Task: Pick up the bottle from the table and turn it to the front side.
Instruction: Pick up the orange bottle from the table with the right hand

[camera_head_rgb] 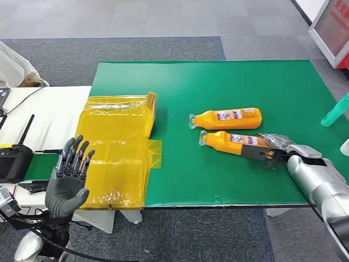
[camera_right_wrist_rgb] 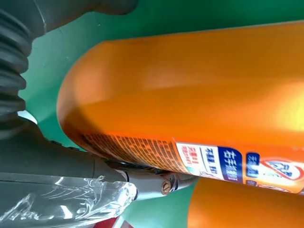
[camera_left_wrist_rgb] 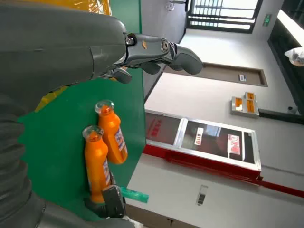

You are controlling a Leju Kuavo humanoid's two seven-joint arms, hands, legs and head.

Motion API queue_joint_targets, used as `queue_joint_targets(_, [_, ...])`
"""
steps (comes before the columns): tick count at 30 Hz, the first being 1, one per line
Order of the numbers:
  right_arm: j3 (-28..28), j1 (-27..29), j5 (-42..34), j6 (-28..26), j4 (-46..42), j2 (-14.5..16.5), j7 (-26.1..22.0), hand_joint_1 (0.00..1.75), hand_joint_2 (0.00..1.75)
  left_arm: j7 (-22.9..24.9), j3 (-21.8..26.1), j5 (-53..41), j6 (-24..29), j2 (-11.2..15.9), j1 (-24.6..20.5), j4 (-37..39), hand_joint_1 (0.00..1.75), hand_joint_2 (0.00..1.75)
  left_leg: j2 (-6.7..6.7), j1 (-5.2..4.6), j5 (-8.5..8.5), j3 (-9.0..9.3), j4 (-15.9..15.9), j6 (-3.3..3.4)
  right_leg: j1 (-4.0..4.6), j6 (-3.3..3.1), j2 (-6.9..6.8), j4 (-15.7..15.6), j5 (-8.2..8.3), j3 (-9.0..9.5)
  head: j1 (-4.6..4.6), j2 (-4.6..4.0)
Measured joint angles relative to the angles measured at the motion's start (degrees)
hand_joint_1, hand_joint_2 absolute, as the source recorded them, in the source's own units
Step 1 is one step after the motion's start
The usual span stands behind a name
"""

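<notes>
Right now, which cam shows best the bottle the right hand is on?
Head view: the nearer bottle lies whole on the green table, right hand at its base. Left wrist view shows it small, cap first. Right wrist view shows only its orange body and label, close up.

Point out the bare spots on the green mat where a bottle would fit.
Bare green mat lies between the yellow package and the bottle caps, and across the far strip behind the far bottle. It is crowded around the near bottle, where the right hand sits.
</notes>
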Motion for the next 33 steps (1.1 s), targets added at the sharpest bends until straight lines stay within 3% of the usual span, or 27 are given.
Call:
queue_joint_targets(2, [0.0,0.0,-0.03,-0.04,0.06,0.04,-0.01,0.0,1.75,-0.01,-0.01,-0.01,0.05,0.0,0.02,0.0,0.0,1.75,0.0,0.0,0.0,0.0,0.0,0.0,0.0,0.0,0.0,0.0,0.0,0.0,-0.01,0.0])
queue_joint_targets(3, [0.0,0.01,-0.09,-0.11,0.11,0.08,-0.03,0.24,1.75,-0.03,-0.01,-0.02,0.12,0.0,0.05,0.0,0.0,1.75,0.0,0.0,0.0,0.0,0.0,0.0,0.0,0.0,0.0,0.0,0.0,0.0,0.0,0.0])
queue_joint_targets(6, [-0.01,0.01,-0.51,-0.38,0.28,0.15,-0.29,1.47,1.75,-0.12,-0.01,-0.04,0.37,0.01,0.18,0.0,0.0,1.75,0.0,0.0,0.0,-0.01,0.0,0.0,0.0,0.0,0.0,0.0,0.0,0.0,-0.01,0.0])
queue_joint_targets(7, [-0.01,0.01,-0.68,-0.46,0.33,0.17,-0.4,1.68,1.75,-0.14,-0.01,-0.04,0.42,0.01,0.21,0.0,0.0,1.75,0.0,0.0,0.0,-0.01,0.0,0.0,0.0,0.0,0.0,0.0,0.0,0.0,-0.01,0.0])
queue_joint_targets(8, [-0.02,0.02,-0.84,-0.54,0.38,0.2,-0.51,1.73,1.75,-0.16,-0.01,-0.04,0.48,0.02,0.24,0.0,0.0,1.75,0.0,0.0,0.0,-0.01,0.0,0.0,0.0,0.0,0.0,0.0,0.0,0.0,-0.01,0.0])
queue_joint_targets(33, [-3.76,2.31,-5.68,-2.35,-0.17,0.25,-4.89,1.75,1.75,-0.14,0.12,-0.02,1.38,0.19,0.58,-0.02,0.0,1.75,0.0,0.0,0.0,0.0,0.0,0.0,0.0,0.0,0.0,0.0,0.0,-0.01,0.0,0.0])
